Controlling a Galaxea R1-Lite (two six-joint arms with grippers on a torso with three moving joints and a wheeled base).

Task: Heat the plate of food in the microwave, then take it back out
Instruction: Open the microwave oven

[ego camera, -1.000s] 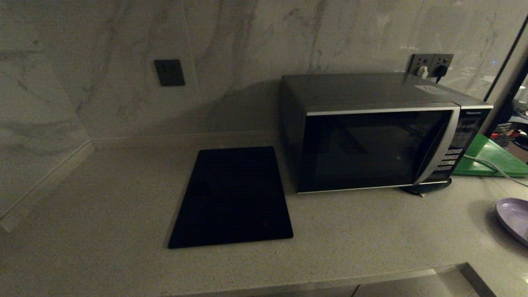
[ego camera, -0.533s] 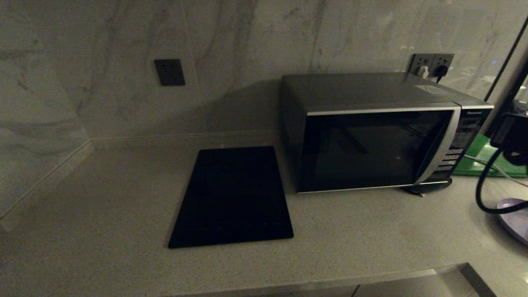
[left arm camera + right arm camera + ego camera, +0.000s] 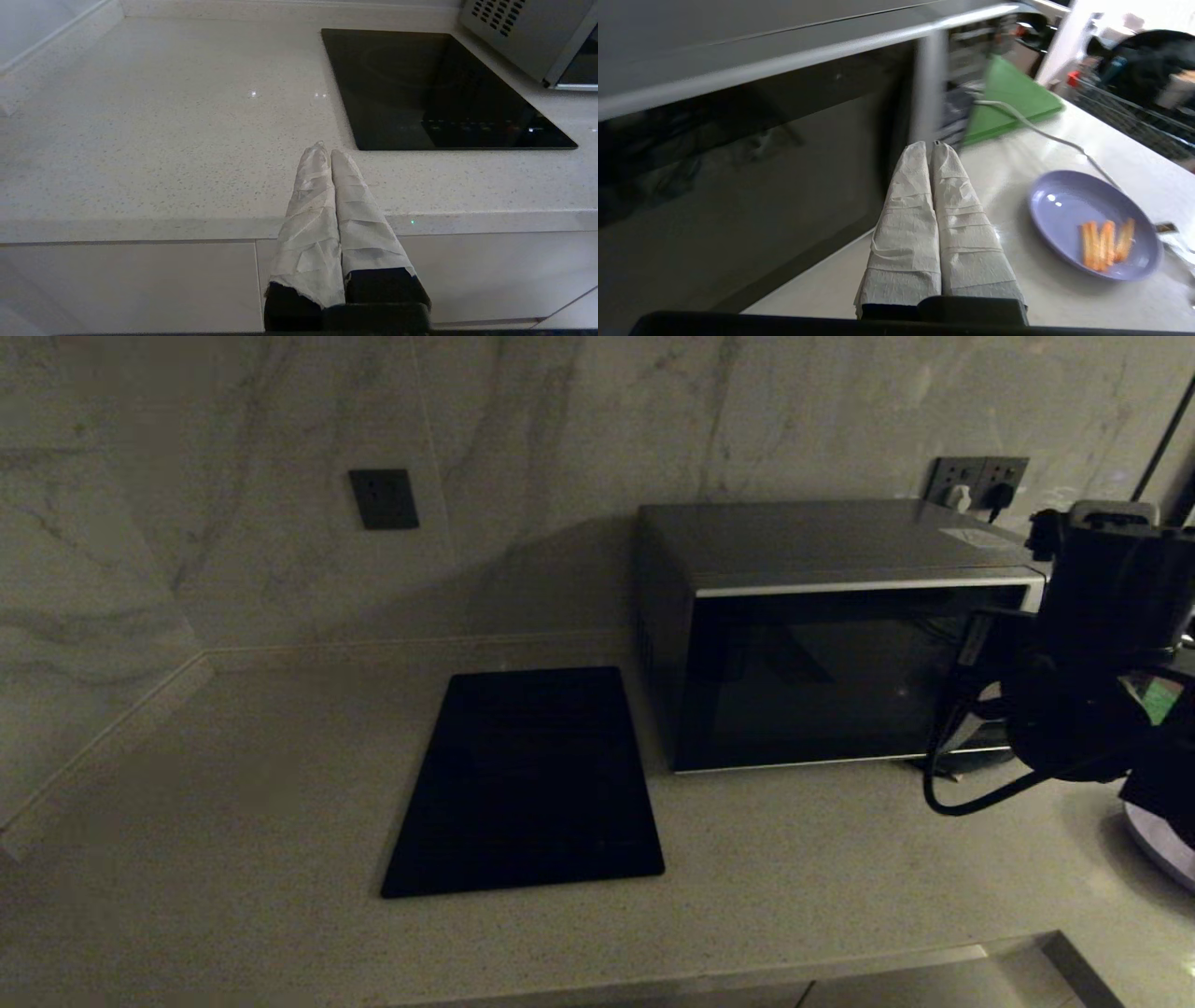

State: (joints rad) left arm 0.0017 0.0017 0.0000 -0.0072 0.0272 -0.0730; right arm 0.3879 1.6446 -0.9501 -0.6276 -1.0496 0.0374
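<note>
Right end effector [image 3: 931, 145], clenched and empty, faces microwave [image 3: 822, 635] door at right of frame; plate of food [image 3: 1094, 224] waits on worktop [image 3: 233, 821].

black slab [image 3: 525, 782]: flat on countertop [image 3: 233, 784] | green board [image 3: 1013, 100]: on countertop, white cable [image 3: 1045, 135] across it | wall sockets [image 3: 976, 481]: above countertop
</note>
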